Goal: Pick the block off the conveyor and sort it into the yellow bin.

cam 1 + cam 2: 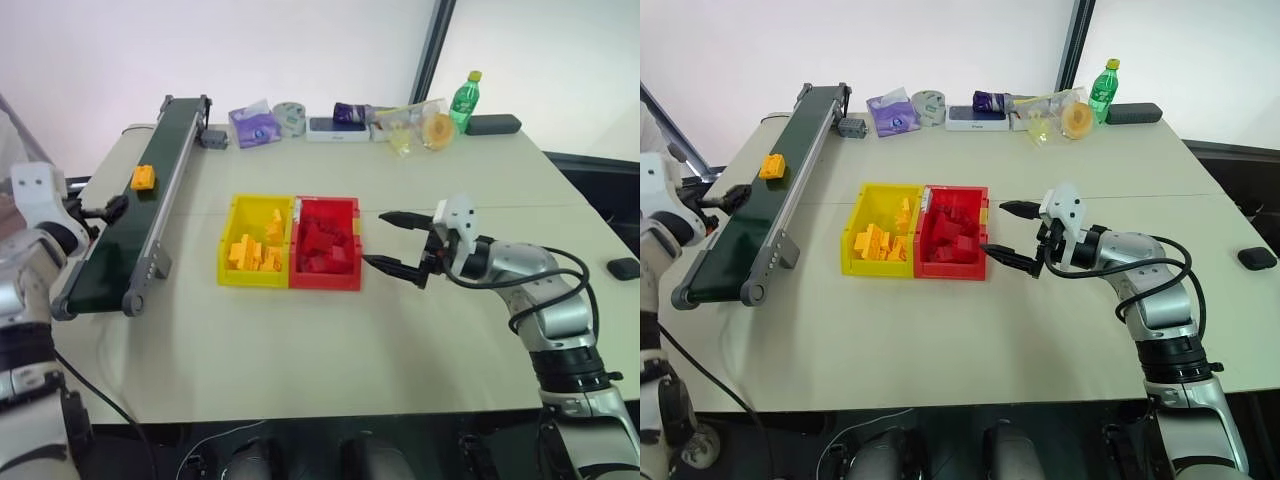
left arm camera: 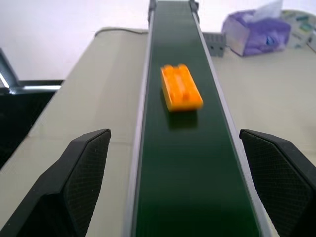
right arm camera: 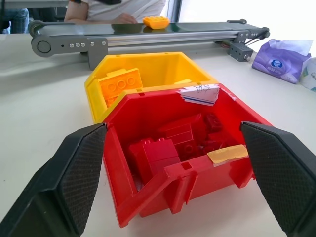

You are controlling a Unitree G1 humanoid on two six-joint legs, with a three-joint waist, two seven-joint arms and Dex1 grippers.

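The small orange-yellow plastic block (image 2: 181, 88) lies on the dark green conveyor belt (image 2: 192, 163), squarely ahead of the left tool (image 2: 187, 187), spread wide to straddle it, while the right tool (image 1: 393, 243) waits released beside the red bin (image 1: 325, 245).

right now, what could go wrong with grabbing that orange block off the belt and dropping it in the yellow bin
1. The block lies askew on the conveyor, ahead of the open left gripper; it looks blurred, so may be moving, and the fingers could close early or late.
2. The conveyor's side rails are close to the block, so a finger might catch one.
3. The yellow bin touches the red bin; a loose release could land in the wrong one.
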